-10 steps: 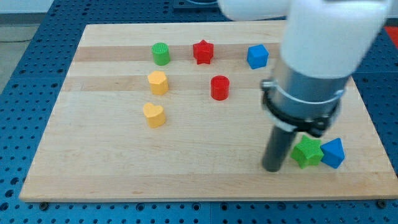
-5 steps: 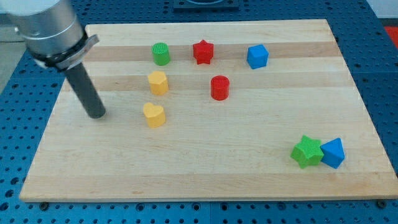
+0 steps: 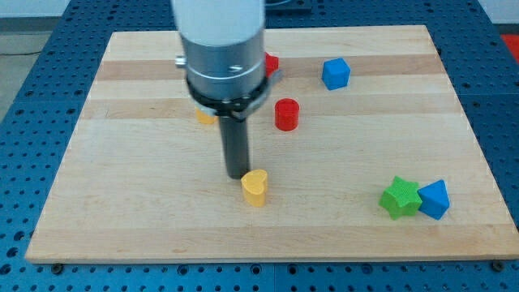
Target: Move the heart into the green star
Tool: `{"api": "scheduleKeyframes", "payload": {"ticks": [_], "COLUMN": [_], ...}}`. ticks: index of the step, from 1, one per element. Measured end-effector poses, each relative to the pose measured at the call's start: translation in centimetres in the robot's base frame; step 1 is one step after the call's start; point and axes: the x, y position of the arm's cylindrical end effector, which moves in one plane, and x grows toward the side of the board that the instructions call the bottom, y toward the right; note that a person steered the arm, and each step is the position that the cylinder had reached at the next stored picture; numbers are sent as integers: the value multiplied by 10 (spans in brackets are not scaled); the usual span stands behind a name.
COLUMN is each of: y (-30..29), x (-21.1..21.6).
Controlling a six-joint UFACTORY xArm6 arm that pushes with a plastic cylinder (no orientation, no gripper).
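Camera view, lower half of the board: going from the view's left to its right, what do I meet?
My tip → yellow heart, just to its lower right → green star → blue block, right beside the star.

I see a pale wooden tabletop (image 3: 146, 235) resting on a blue perforated bench (image 3: 24, 105), evenly lit from above.

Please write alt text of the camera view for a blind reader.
My tip touches the upper left of the yellow heart near the middle of the wooden board. The green star sits far to the view's right, against a blue block.
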Motion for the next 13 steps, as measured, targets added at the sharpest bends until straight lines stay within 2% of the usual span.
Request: {"api": "scheduleKeyframes", "payload": {"ticks": [1,2,5,8,11,12,13], "y": [-15,3,98,98,156,157,132], "x": [9,25,32,50,53,53,49]}}
